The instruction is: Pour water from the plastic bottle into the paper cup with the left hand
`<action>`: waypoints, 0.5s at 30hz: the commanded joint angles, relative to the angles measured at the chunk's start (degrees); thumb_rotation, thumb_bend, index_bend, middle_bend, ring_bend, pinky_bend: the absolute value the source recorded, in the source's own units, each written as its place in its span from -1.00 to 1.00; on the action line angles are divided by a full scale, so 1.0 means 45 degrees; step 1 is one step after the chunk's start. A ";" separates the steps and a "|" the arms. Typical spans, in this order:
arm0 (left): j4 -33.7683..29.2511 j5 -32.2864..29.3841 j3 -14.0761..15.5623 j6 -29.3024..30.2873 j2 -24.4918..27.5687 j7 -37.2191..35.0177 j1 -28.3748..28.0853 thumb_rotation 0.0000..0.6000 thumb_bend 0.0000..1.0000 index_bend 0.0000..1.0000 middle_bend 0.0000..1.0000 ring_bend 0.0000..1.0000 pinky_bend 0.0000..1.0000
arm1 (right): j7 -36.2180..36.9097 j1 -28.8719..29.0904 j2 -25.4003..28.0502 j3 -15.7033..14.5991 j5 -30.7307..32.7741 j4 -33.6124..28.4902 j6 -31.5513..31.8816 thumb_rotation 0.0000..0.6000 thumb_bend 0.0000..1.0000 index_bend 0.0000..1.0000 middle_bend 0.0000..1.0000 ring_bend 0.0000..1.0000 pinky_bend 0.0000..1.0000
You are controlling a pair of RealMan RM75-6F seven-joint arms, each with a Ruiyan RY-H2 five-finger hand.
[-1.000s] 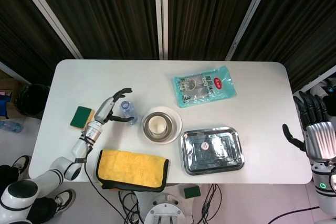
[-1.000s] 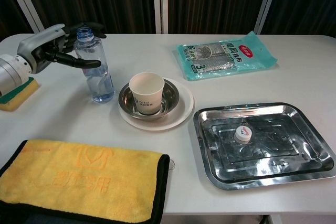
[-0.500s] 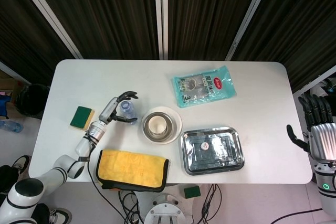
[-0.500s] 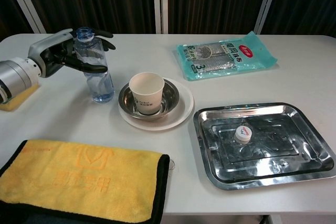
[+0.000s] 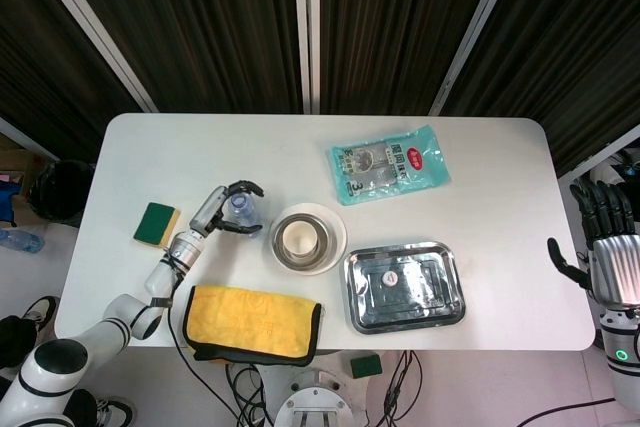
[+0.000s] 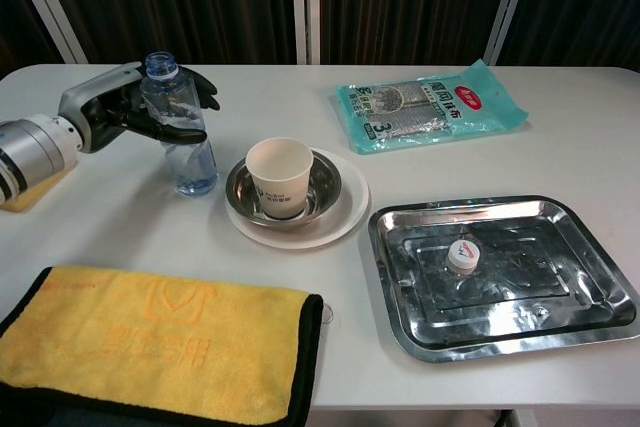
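Left hand (image 6: 118, 112): fingers wrapped around the upright, uncapped plastic bottle (image 6: 180, 127), gripping its upper body. Paper cup (image 6: 279, 177): upright in a metal bowl (image 6: 324, 185), just beyond the fingertips. Right hand (image 5: 607, 252): off-table, fingers spread, holding nothing.

Bottle (image 6: 180, 127) left of cup (image 6: 279, 177); tray (image 6: 500, 272) right.
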 commanded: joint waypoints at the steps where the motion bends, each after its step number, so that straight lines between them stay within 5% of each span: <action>1: 0.0128 0.0001 0.0051 -0.0030 -0.0048 -0.0144 0.0011 1.00 -0.87 -0.25 -0.26 -0.53 -0.47 | -0.0017 -0.0001 0.0005 -0.0004 0.0019 -0.0009 -0.0032 1.00 -0.29 -1.00 -1.00 -1.00 -1.00; 15: 0.0484 0.0035 0.0132 0.0044 -0.0165 -0.0447 -0.0040 1.00 -0.79 -0.01 -0.05 -0.38 -0.26 | -0.0164 0.0033 -0.0013 0.0001 0.0105 -0.0065 -0.0207 1.00 -0.28 -1.00 -1.00 -1.00 -1.00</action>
